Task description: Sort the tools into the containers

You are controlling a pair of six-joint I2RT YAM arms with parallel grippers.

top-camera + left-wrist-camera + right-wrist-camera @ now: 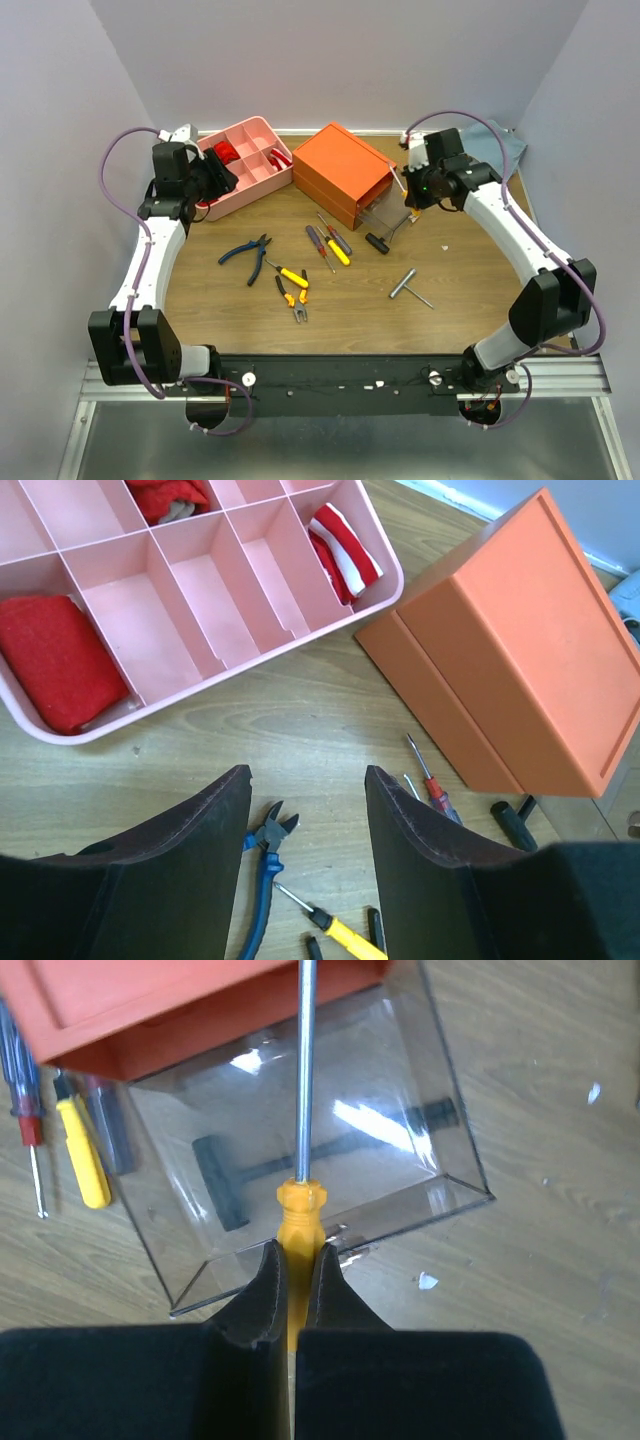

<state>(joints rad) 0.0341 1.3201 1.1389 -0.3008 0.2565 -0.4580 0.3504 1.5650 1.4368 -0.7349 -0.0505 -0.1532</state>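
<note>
My right gripper (296, 1260) is shut on an orange-handled screwdriver (300, 1210). Its shaft points out over the clear drawer (390, 1050) pulled from the orange box (340, 168). A black T-handled tool (225, 1185) shows through the drawer. My left gripper (308, 775) is open and empty, above the front left of the pink tray (240, 665). On the table lie the blue pliers (247, 252), orange pliers (293, 297), four screwdrivers (330, 240) and the T-shaped wrench (410, 287).
The pink tray (262, 128) at the back left holds red cloth items (55, 655) in some compartments. A blue-grey cloth (505, 150) lies at the back right behind my right arm. Grey walls close in the table on three sides.
</note>
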